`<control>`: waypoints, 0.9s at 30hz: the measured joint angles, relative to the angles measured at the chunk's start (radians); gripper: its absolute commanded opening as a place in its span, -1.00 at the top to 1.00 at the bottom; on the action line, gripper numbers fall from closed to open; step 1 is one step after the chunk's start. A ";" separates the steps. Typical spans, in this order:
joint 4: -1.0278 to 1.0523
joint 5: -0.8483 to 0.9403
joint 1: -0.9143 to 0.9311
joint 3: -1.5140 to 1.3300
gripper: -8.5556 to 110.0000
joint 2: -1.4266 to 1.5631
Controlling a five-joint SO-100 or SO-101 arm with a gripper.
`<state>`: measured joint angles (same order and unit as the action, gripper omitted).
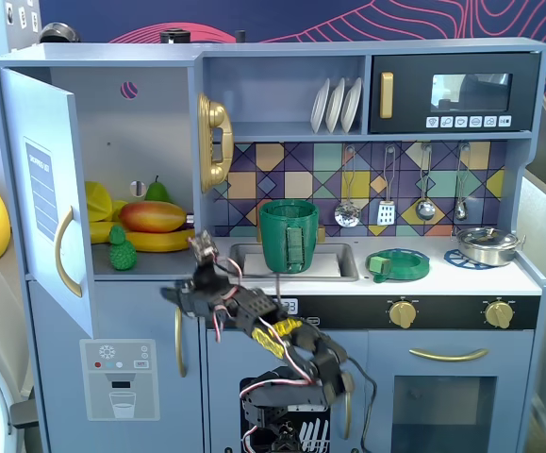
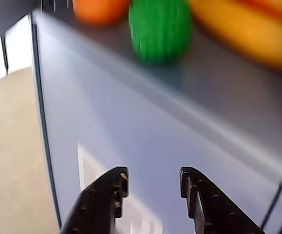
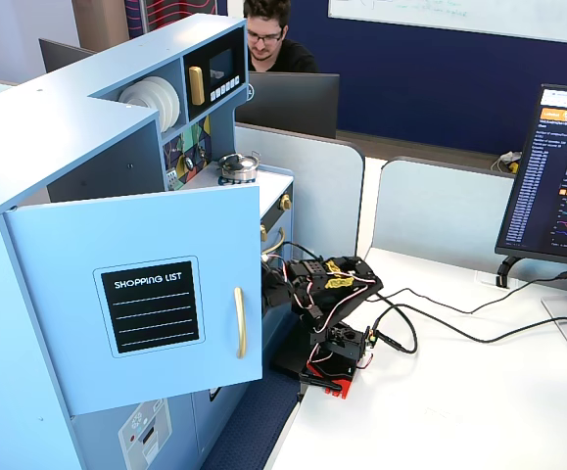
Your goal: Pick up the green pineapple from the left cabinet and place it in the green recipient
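The green pineapple (image 1: pixel 122 250) stands at the front left of the shelf in the open left cabinet (image 1: pixel 140 123), beside the bananas (image 1: pixel 159 241) and under the mango (image 1: pixel 153 216). In the wrist view the pineapple (image 2: pixel 160 29) is blurred at the top, above the shelf edge. My gripper (image 1: pixel 173 294) is open and empty, below and right of the shelf, close to the cabinet's lower front. In the wrist view the gripper (image 2: pixel 151 178) has its jaws apart with nothing between them. The green recipient (image 1: pixel 289 234) stands upright at the sink.
The cabinet door (image 1: pixel 41 189) hangs open to the left; from the side the door (image 3: pixel 136 294) hides my gripper. A green pear (image 1: pixel 157 192) is at the back of the shelf. A flat green-and-blue dish (image 1: pixel 398 264) and a steel pot (image 1: pixel 488 245) sit on the counter.
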<state>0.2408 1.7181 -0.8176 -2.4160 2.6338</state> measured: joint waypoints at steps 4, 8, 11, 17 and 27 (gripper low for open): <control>-0.107 -0.051 -0.025 0.129 0.30 -0.141; -0.175 -0.060 -0.026 0.212 0.17 -0.255; -0.212 -0.041 -0.020 0.239 0.11 -0.327; -0.285 -0.009 0.008 0.302 0.05 -0.472; -0.402 -0.026 0.061 0.400 0.04 -0.678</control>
<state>-0.1611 1.6920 -0.7563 -2.0157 1.9558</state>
